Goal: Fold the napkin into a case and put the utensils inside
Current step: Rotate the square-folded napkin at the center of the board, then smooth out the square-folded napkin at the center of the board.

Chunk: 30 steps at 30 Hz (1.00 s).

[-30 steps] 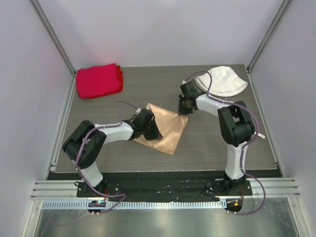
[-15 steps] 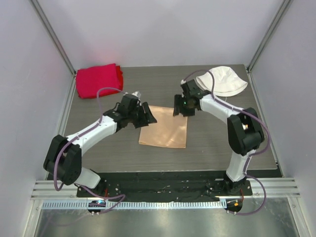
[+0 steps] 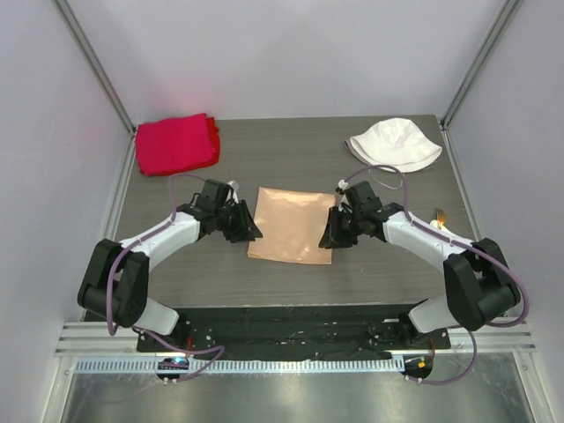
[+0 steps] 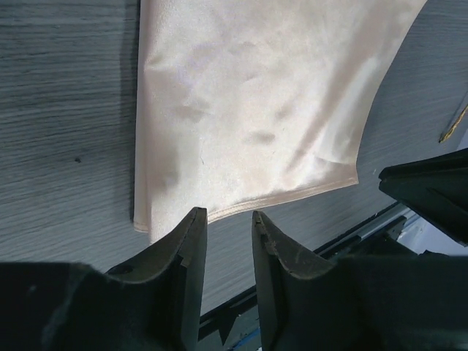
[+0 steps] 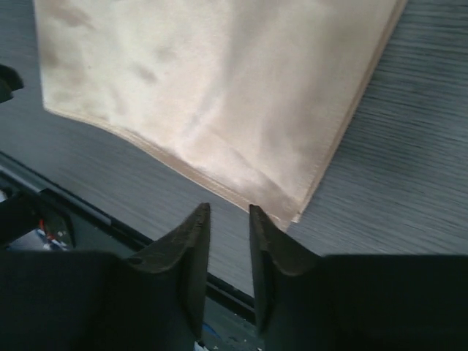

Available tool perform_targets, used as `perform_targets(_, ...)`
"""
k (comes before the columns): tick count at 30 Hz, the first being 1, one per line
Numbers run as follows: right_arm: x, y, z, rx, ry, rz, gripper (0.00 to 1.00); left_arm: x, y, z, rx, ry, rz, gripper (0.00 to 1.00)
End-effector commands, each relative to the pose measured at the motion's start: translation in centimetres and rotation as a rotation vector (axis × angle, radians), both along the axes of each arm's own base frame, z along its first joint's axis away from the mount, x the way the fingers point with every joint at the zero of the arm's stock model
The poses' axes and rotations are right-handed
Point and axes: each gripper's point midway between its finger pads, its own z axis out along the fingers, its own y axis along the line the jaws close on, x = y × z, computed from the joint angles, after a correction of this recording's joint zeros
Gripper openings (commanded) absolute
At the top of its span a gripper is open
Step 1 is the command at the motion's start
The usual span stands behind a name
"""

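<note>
The peach-tan satin napkin [image 3: 293, 225] lies flat on the table as a folded rectangle, also seen in the left wrist view [image 4: 248, 110] and the right wrist view [image 5: 219, 88]. My left gripper [image 3: 247, 231] hovers just off the napkin's left edge, open with nothing between its fingers [image 4: 228, 213]. My right gripper [image 3: 330, 233] sits off the right edge, also open and empty [image 5: 229, 208]. Neither touches the cloth. Of the utensils I see only a thin golden piece [image 3: 438, 214] to the right of the right arm, also in the left wrist view [image 4: 453, 123].
A thick red cloth [image 3: 174, 143] lies at the back left corner. A white bucket hat [image 3: 394, 143] lies at the back right. The table's near edge and the black base rail [image 3: 300, 317] run just below the napkin.
Both grippers now hover beside the napkin's left and right edges. The napkin now lies square and still. Both jaws stand narrower than half a second ago.
</note>
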Motion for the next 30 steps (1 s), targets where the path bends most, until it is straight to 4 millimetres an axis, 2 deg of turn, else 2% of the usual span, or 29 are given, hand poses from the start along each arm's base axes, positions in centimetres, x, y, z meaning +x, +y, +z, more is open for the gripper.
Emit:
perform_targets(1, 0.1, 3.6, 1.5, 0.213, -0.003, 0.05, 0.23, 0.7, -0.8, 0.7, -0.042, -0.037, -0.005, 0.34)
perform_targets(3, -0.2, 3.9, 0.6, 0.226, 0.038, 0.057, 0.16, 0.3, -0.2, -0.2, -0.012, -0.015, 0.009, 0.31)
perform_targets(7, -0.6, 3.1, -1.5, 0.184, 0.061, 0.055, 0.14, -0.5, 0.2, -1.9, 0.001, 0.014, 0.024, 0.31)
perform_targets(9, -0.7, 2.6, -2.5, 0.18, 0.074, 0.045, 0.14, -1.4, 0.6, -3.4, 0.008, 0.047, 0.031, 0.31)
perform_targets(13, -1.6, 0.5, -5.2, 0.121, 0.113, 0.007, 0.13, -2.2, 1.7, -5.5, 0.061, 0.083, 0.056, 0.29)
perform_targets(16, -1.9, -0.7, -5.8, 0.095, 0.111, -0.008, 0.13, -2.6, 2.6, -6.0, 0.105, 0.072, 0.071, 0.29)
perform_targets(18, -1.8, -0.9, -5.0, 0.088, 0.088, -0.004, 0.14, -2.3, 2.3, -4.9, 0.078, 0.039, 0.056, 0.29)
perform_targets(21, -0.9, 0.0, -2.5, 0.134, 0.041, 0.025, 0.16, -1.6, 1.0, -1.7, 0.003, -0.028, 0.013, 0.31)
perform_targets(22, 0.3, 0.7, -0.5, 0.167, -0.008, 0.028, 0.18, -0.5, 0.4, 0.5, -0.026, -0.081, 0.006, 0.35)
perform_targets(24, 2.0, 1.3, 1.2, 0.185, -0.066, 0.027, 0.37, 0.8, -0.8, 3.1, -0.084, -0.134, -0.002, 0.4)
perform_targets(25, 3.7, 1.8, 2.1, 0.188, -0.102, 0.017, 0.46, 2.4, -1.5, 5.3, -0.117, -0.188, 0.001, 0.46)
perform_targets(26, 4.8, 2.2, 2.6, 0.195, -0.118, 0.009, 0.6, 3.2, -2.1, 5.4, -0.131, -0.18, 0.003, 0.5)
perform_targets(27, 6.5, 2.6, 3.4, 0.215, -0.16, -0.004, 0.67, 4.1, -2.7, 5.9, -0.157, -0.19, 0.004, 0.52)
perform_targets(28, 8.2, 3.1, 4.4, 0.236, -0.186, -0.021, 0.73, 5.4, -3.9, 7.4, -0.225, -0.229, 0.003, 0.56)
perform_targets(29, 9.2, 3.5, 3.7, 0.254, -0.158, -0.04, 0.79, 6.6, -4.7, 6.4, -0.247, -0.207, 0.009, 0.56)
perform_targets(30, 10.9, 4.1, 4.4, 0.289, -0.198, -0.049, 0.82, 7.6, -5.4, 6.6, -0.287, -0.223, 0.012, 0.55)
